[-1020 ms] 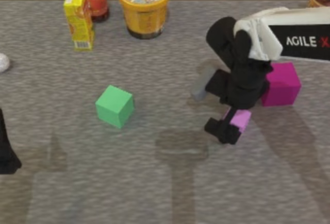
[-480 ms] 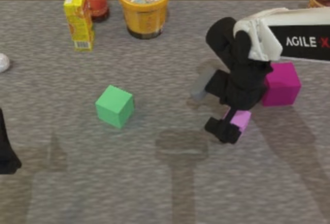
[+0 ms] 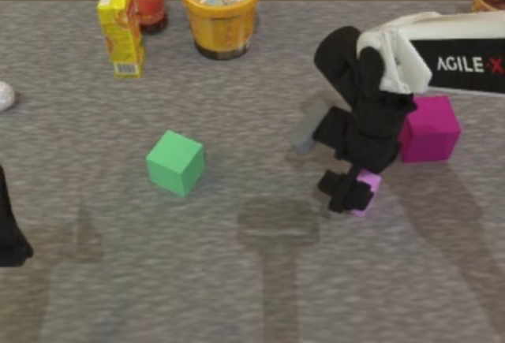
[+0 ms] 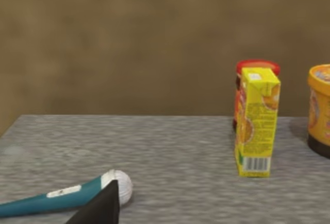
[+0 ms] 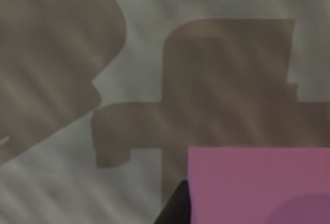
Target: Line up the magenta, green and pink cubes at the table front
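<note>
At the far left edge our left gripper (image 3: 11, 242) sits parked; we cannot tell how its fingers stand. The green cube (image 3: 176, 162) rests left of centre, unmoved over the last second, with bare table (image 3: 118, 296) all around it and toward the near edge.

Right of centre, our right gripper (image 3: 352, 190) is clamped on the pink cube (image 3: 367, 189), and less of that cube shows than a second ago; the right wrist view shows shadow on the surface beyond it, but it is still on the table, not yet lifted. The magenta cube (image 3: 431, 128) sits just right of the gripper, close enough to clip. The near strip is open for the row; the yellow carton (image 3: 120, 29) stands far back.
</note>
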You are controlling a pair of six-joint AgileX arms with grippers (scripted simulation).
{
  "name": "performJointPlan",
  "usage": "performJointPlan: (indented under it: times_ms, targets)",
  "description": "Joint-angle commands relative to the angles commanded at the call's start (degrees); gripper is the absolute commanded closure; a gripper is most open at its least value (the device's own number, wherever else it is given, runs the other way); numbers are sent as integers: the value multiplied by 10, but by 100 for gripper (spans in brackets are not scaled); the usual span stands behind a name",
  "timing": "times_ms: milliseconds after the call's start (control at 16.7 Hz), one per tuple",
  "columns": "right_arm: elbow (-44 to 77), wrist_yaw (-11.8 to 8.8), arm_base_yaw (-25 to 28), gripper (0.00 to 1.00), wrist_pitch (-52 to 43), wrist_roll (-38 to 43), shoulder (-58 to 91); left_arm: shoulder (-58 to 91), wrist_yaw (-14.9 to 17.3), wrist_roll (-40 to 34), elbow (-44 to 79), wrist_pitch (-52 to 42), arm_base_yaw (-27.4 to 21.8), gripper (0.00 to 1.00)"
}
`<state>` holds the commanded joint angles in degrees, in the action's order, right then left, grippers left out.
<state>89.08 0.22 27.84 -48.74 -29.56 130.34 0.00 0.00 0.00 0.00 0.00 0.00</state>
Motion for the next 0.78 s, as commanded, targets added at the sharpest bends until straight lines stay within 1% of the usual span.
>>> performJointPlan:
  times_ms: [360, 420, 480, 600, 780]
  targets:
    - [0, 0, 0, 100, 0, 0, 0, 0, 0, 0, 0, 0, 0, 0]
    - [4, -7, 0, 100, -11, 6, -20, 0, 0, 0, 0, 0, 0, 0]
    - [5, -7, 0, 100, -13, 6, -21, 0, 0, 0, 0, 0, 0, 0]
    - [22, -8, 1, 100, -35, 5, -28, 0, 0, 0, 0, 0, 0, 0]
    - [60, -8, 3, 100, -103, 6, -50, 0, 0, 0, 0, 0, 0, 0]
